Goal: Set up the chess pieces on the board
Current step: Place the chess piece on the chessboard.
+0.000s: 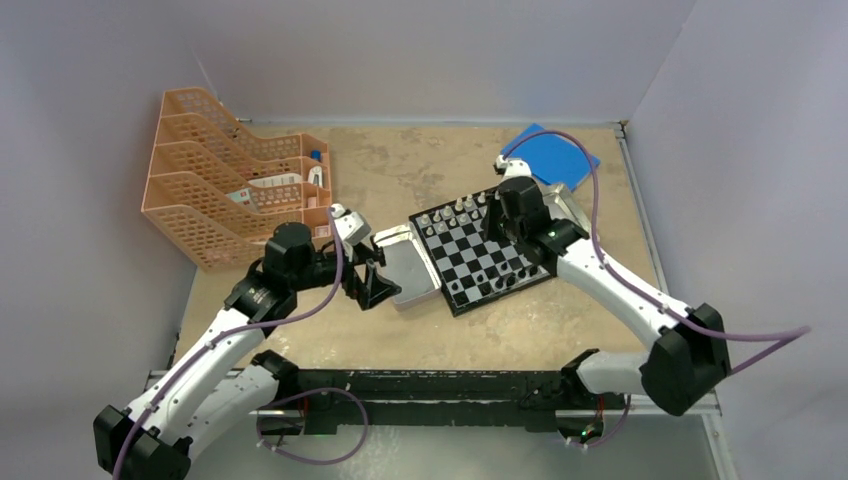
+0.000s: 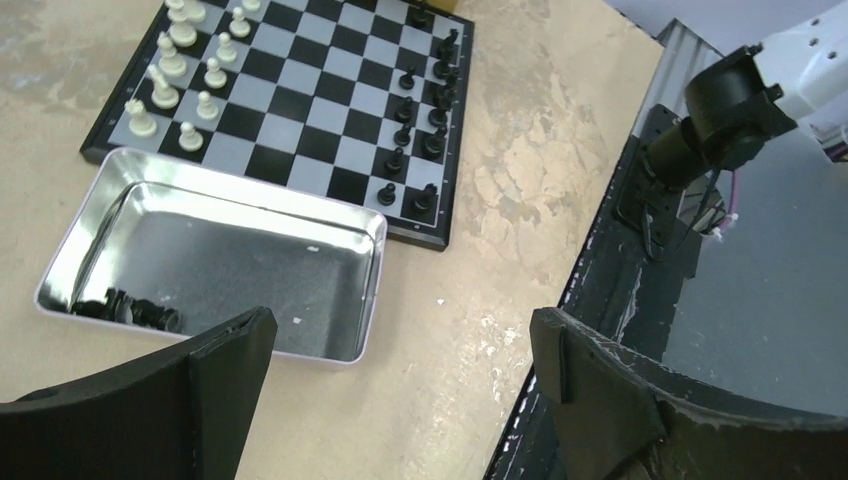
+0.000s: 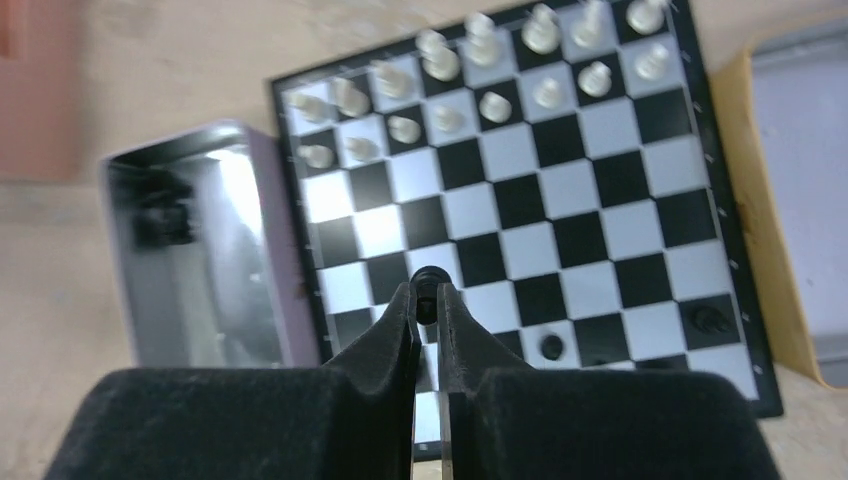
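Right claw, clamped on a black piece, hangs over the board near black's ranks for placement; left claw, fingers apart, hovers by the tin.

Soft, even overhead light fills the top view, and the arms throw only faint shadows on the mottled tan tabletop. The left wrist view shows the small black-and-white checkered chessboard crisply, with glare on the shiny rectangular silver metal tin. The right wrist view is smeared: tiny white chess pieces blur and the tin's wall is blown out, but the black padded fingers pinching a tiny black chess piece look fairly sharp.
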Motion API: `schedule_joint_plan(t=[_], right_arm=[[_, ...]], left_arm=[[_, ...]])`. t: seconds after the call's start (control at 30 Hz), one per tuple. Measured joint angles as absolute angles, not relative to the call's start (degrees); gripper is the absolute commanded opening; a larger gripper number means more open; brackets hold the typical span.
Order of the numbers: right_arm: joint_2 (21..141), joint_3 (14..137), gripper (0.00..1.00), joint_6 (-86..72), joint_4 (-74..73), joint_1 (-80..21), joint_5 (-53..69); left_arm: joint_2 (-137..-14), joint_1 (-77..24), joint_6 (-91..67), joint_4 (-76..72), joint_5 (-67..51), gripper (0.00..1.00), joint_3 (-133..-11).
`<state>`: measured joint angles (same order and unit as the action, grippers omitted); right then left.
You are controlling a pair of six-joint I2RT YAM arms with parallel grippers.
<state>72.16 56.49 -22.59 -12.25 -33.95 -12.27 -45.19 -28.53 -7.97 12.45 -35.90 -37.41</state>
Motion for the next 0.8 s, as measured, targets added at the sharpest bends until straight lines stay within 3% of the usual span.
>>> schedule_joint_plan(t=[0.5, 0.8], right_arm=[[82.32, 56.66, 0.02, -22.31, -18.79, -22.87, -12.93], [87.55, 56.69, 0.02, -21.67, -21.19, -21.21, -12.93]], left_arm=[[-48.21, -28.53, -9.45, 18.37, -32.29, 1.00, -37.43], [-48.21, -28.53, -9.45, 18.57, -32.32, 1.00, -37.43]])
